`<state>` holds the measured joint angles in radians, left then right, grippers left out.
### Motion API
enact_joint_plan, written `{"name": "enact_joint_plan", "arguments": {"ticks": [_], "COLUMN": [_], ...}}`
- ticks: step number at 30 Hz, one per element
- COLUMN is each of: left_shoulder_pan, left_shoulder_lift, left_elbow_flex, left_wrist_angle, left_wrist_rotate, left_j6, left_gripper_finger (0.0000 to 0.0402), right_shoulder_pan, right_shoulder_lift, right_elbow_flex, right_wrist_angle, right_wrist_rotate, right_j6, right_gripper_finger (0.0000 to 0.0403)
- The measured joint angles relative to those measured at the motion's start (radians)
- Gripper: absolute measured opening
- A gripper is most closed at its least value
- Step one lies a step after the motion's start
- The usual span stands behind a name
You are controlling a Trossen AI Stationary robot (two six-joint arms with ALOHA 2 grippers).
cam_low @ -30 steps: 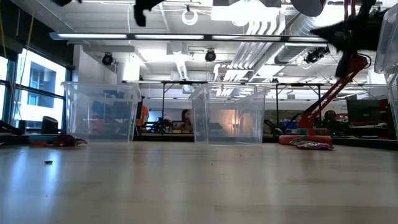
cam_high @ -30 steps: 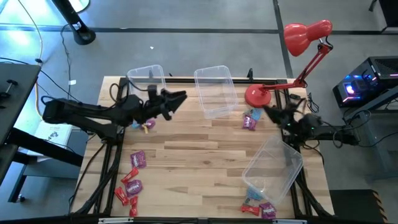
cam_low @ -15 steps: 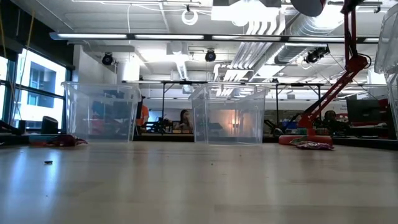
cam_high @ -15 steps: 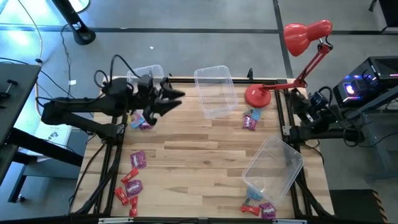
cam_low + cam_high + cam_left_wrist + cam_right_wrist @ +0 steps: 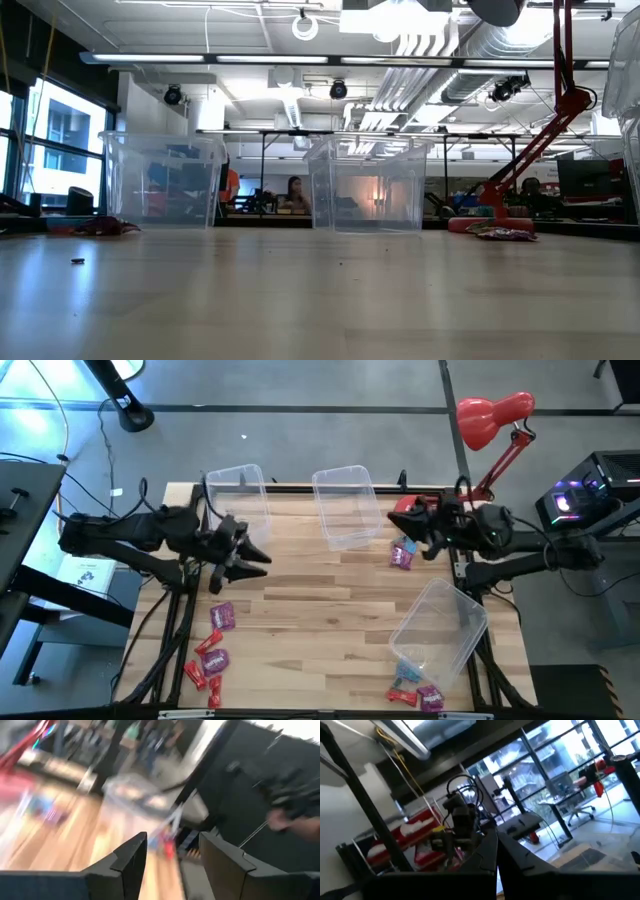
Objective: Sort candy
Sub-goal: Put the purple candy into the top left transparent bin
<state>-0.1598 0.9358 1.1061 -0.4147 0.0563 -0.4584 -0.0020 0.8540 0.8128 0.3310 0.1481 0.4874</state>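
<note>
An open-plan robotics lab or workshop. The low view looks across a wooden table [image 5: 320,300] into a wide hall with exposed ducts [image 5: 440,50], ceiling light strips [image 5: 250,58], far desks and a seated person [image 5: 297,192]. Tall windows [image 5: 50,130] run along the left. From above, the concrete floor [image 5: 300,385] carries cables, and a lit computer [image 5: 585,495] stands to the right.

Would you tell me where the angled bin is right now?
In the high view, the angled bin stands upright near the table's front right corner, with a few candies just in front of it.
</note>
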Motion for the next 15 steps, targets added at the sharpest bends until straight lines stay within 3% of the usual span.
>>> {"name": "enact_joint_plan", "arguments": {"ticks": [6, 15], "left_shoulder_pan": [-0.104, -0.232], "left_shoulder_lift": [0.038, 0.247], "left_elbow_flex": [0.000, -0.005], "left_wrist_angle": [-0.333, -0.761], "left_wrist_rotate": [-0.097, -0.300], "left_j6": [-0.133, -0.441], "left_gripper_finger": [0.0174, 0.0174], "right_shoulder_pan": [-0.010, -0.010], "right_shoulder_lift": [0.071, 0.080], "right_elbow_flex": [0.122, 0.156], "right_wrist_angle": [-0.192, -0.386], "right_wrist_rotate": [0.025, 0.024], "right_j6": [0.009, 0.093], "right_gripper_finger": [0.0000, 0.0000]}}
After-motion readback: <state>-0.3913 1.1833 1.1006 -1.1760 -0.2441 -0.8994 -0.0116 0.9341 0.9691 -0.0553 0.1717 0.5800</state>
